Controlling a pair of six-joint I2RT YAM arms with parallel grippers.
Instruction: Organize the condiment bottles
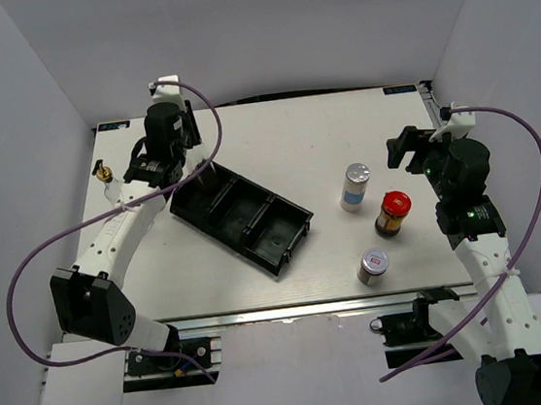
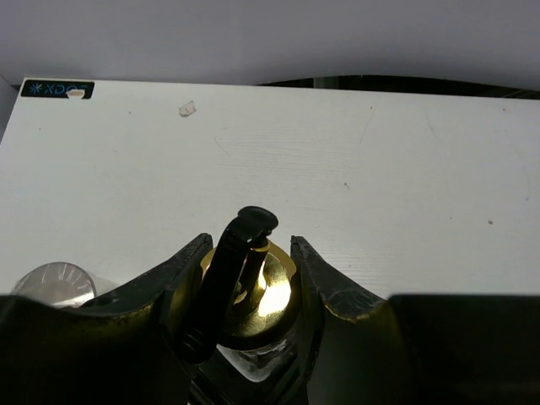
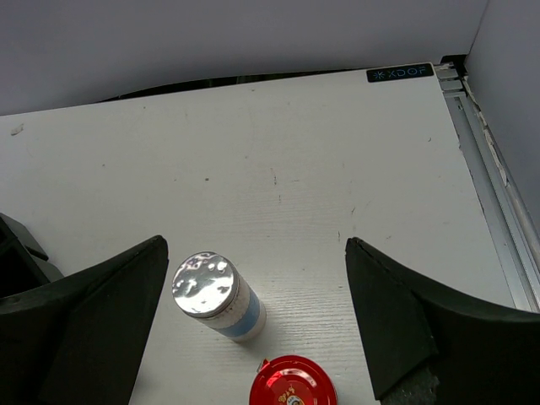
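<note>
My left gripper (image 2: 250, 253) is shut on a clear glass bottle by its gold spout cap (image 2: 274, 291), with the black spout sticking up between the fingers. In the top view that bottle's clear body shows below the left gripper (image 1: 164, 141). A second gold-capped bottle (image 1: 103, 173) stands at the table's left edge. A silver-lidded shaker (image 1: 355, 185), a red-lidded jar (image 1: 393, 213) and a smaller silver-lidded jar (image 1: 374, 266) stand at the right. My right gripper (image 1: 407, 148) is open and empty. In its wrist view, the shaker (image 3: 215, 295) and red lid (image 3: 292, 384) lie below the gripper (image 3: 255, 245).
A black three-compartment tray (image 1: 243, 215) lies slanted left of centre, its compartments holding nothing. A pale round top (image 2: 55, 283) shows left of my left fingers. The table's right rail (image 3: 494, 177) and grey walls enclose the space.
</note>
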